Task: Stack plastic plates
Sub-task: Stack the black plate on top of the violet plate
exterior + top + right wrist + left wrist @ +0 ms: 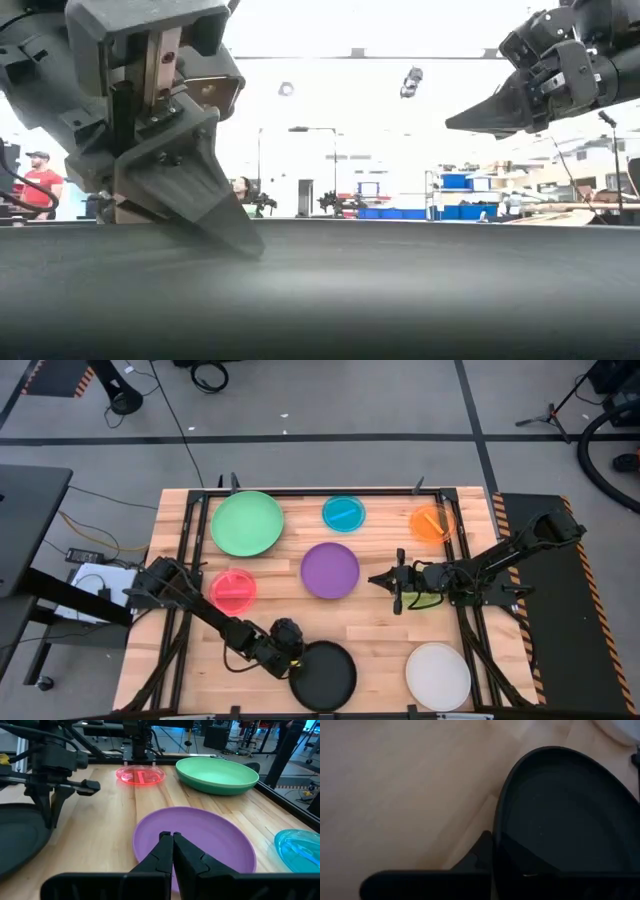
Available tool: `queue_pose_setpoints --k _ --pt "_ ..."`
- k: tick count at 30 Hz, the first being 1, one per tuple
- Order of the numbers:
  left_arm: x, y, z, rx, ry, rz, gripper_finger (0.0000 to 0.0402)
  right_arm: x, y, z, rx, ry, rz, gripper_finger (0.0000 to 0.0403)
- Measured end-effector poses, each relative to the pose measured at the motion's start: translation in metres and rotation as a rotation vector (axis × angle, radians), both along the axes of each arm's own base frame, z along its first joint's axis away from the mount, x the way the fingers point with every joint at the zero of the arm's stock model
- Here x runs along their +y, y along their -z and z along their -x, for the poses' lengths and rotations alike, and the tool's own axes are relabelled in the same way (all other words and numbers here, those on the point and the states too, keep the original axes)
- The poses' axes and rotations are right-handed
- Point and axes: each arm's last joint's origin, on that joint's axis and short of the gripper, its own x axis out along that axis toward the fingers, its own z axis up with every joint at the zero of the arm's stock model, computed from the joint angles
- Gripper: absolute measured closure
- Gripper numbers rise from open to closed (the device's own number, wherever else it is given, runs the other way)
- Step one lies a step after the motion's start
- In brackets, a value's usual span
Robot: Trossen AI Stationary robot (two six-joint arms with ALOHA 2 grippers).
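The black plate lies near the table's front edge, and my left gripper is shut on its far-left rim. My right gripper hovers shut and empty just right of the purple plate. In the right wrist view it stands over that plate's near rim. A lime plate lies under the right arm. The other plates lie flat and apart on the wood: large green, blue, orange, red, white. My left gripper pinches the black plate's rim at its far-left side, with one finger outside the rim and the other inside the dish. The fingers slant down from the table's left. The plate looks flat on the table.
Black metal frame rails run along the table's left, right and far sides. Bare wood shows between the red and black plates and between the black and white ones. People and shelves stand in the room beyond the table.
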Motion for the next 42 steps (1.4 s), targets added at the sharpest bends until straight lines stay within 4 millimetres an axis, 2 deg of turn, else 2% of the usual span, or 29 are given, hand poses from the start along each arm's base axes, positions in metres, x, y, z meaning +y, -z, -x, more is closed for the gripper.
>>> queue_pose_setpoints --k 3,7,9,13,17,20,24,27,30,37,42 --pt "0.007 -0.010 -0.002 -0.001 0.024 -0.032 0.0384 0.000 -0.001 0.000 -0.003 0.003 0.000 0.0385" --pt "0.027 -0.041 -0.004 -0.024 0.028 -0.098 0.0386 0.000 -0.003 0.001 -0.017 0.004 -0.004 0.0385" --pt "0.044 -0.055 -0.005 -0.028 -0.021 -0.139 0.0386 -0.001 -0.005 0.002 -0.028 0.004 -0.007 0.0385" --pt "0.089 -0.076 -0.011 -0.047 -0.226 -0.226 0.0386 -0.001 -0.006 0.002 -0.038 0.005 -0.014 0.0385" --pt "0.138 -0.081 -0.024 -0.069 -0.413 -0.192 0.0386 -0.001 -0.006 0.002 -0.041 0.012 -0.050 0.0385" --pt "0.171 -0.073 -0.029 -0.064 -0.571 -0.130 0.0385 -0.001 -0.005 0.002 -0.037 0.014 -0.078 0.0385" --pt "0.200 -0.060 -0.032 -0.026 -0.683 -0.112 0.0383 0.000 -0.003 0.003 -0.020 -0.006 -0.094 0.0385" --pt "0.208 -0.055 -0.033 -0.010 -0.694 -0.082 0.0384 0.004 -0.001 0.003 -0.001 -0.046 -0.095 0.0385" --pt "0.208 -0.052 -0.034 0.001 -0.681 -0.070 0.0383 0.010 0.003 0.003 0.028 -0.085 -0.074 0.0385" --pt "0.195 -0.053 -0.035 0.013 -0.596 -0.079 0.0378 0.027 0.012 0.005 0.095 -0.181 -0.003 0.0379" --pt "0.191 -0.051 -0.033 0.044 -0.580 -0.075 0.0361 0.037 0.005 -0.003 0.308 -0.089 0.048 0.0352"
